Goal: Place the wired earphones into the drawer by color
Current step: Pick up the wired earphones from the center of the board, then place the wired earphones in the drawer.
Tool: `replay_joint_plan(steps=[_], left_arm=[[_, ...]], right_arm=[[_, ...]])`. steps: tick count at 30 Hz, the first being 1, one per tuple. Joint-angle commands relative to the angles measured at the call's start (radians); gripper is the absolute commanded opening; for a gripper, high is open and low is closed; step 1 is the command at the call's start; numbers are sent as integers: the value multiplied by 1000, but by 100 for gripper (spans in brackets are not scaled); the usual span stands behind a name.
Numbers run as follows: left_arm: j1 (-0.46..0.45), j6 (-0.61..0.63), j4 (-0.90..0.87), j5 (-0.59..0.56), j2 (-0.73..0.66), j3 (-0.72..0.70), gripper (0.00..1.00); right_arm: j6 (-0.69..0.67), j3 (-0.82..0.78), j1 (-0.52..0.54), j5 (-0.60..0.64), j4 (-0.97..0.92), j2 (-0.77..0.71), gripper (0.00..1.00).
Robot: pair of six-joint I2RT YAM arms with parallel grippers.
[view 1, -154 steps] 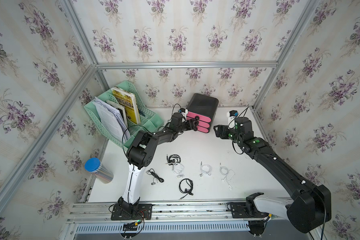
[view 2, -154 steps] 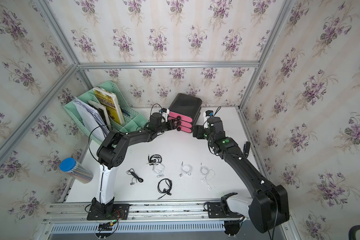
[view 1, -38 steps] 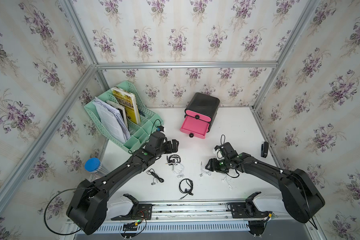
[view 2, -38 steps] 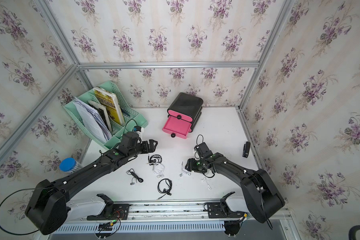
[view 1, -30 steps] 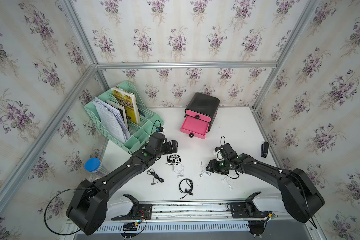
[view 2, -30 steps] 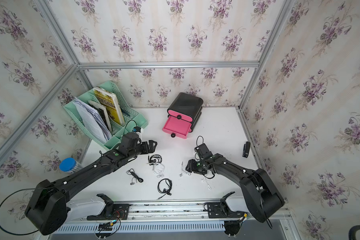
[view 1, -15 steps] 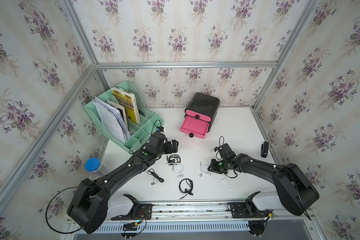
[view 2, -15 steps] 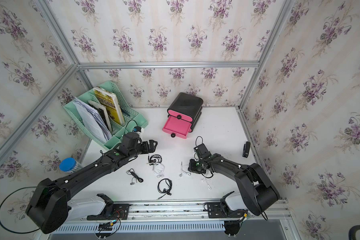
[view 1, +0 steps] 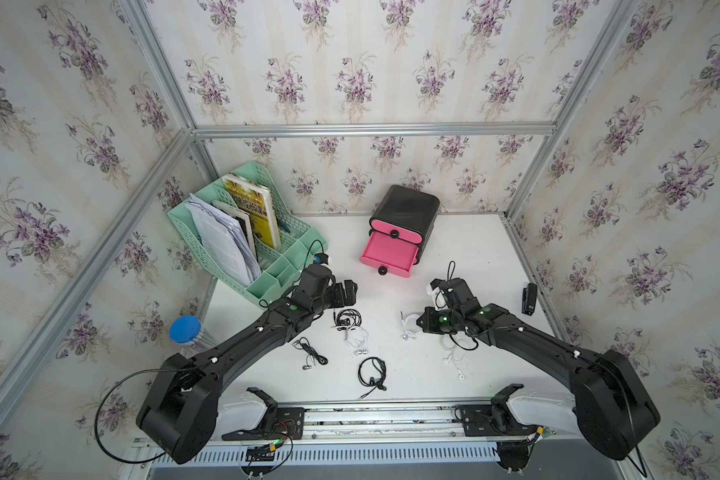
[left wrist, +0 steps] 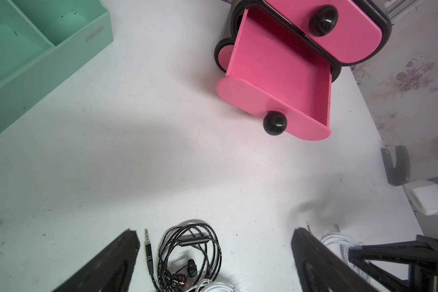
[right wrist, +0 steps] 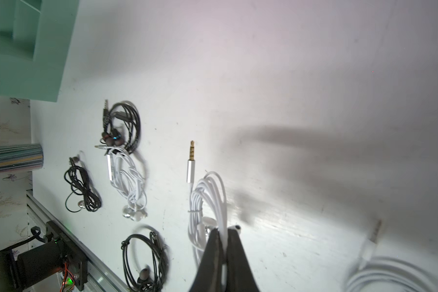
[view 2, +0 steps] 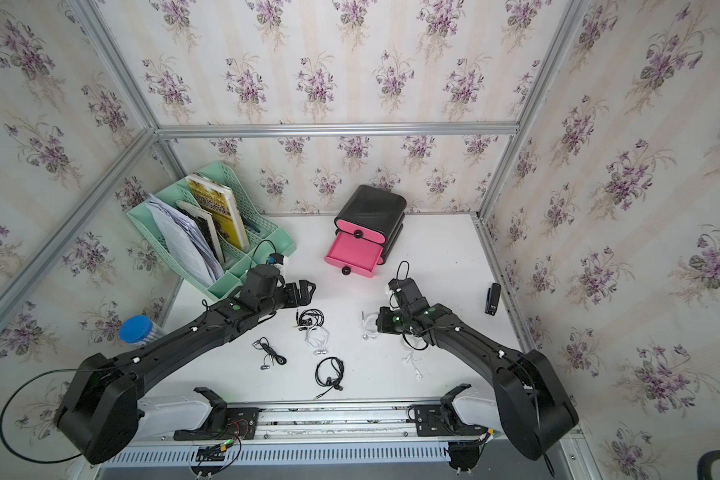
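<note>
- Right wrist view has the action: the right gripper (right wrist: 224,231) is pinched tight on the cable of a white set (right wrist: 208,199), its fingers all but meeting on the edge of the loop.
- That white set is a narrow coil of thin white cable. A silver jack (right wrist: 191,164) with a gold tip pokes straight out and the earbuds are tucked by the fingertips. Whether it is off the table, I can't tell.
- In both top views the coil sits right at that gripper's nose, mid-table and right of centre, well apart from the cabinet (view 1: 406,205) at the back.
- The cabinet is black and rounded, with pink fronts and black knobs. Its middle drawer (view 1: 389,251) is pulled out, pink floor facing up.
- White table (view 1: 391,299) lies between the coil and the drawer front.
- The left gripper (left wrist: 214,233) is spread wide and grips nothing. It hovers over a braided black set (left wrist: 187,252), which touches a second white set (view 1: 358,338).
- Nearer the rail lie a thin black set (view 1: 310,353) and a looped black set (view 1: 373,372), apart from each other.
- A third white set (view 1: 454,353) lies half under the right arm.
- A mint rack (view 1: 283,266) with papers and books stands at the back left, just behind the left gripper.
- A blue-capped tube (view 1: 184,329) sits by the table's left edge.
- A small black gadget (view 1: 529,298) lies by the right wall.
</note>
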Motion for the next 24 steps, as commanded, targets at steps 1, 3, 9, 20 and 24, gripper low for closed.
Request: replay_joint_plan(steps=[1,3,9,20,24], left_arm=[[2,-4,13,-11,3,2,99],[1,-5,13,-13,4,0,99],[2,-5,13,-11,2,-2,99],[1,-10,-9,-17,-48,-21,99],[2,-10,-23,-23,-70,-28,99]], right_arm=[[-59,56,0,68,-40,-35,3],[-80,103,0,97,-53,-50,3],[-148,265,0,145,-37,-11,2],[-215,521,-18,147,45,241,2],[-217,577,-29,139,76,304,2]])
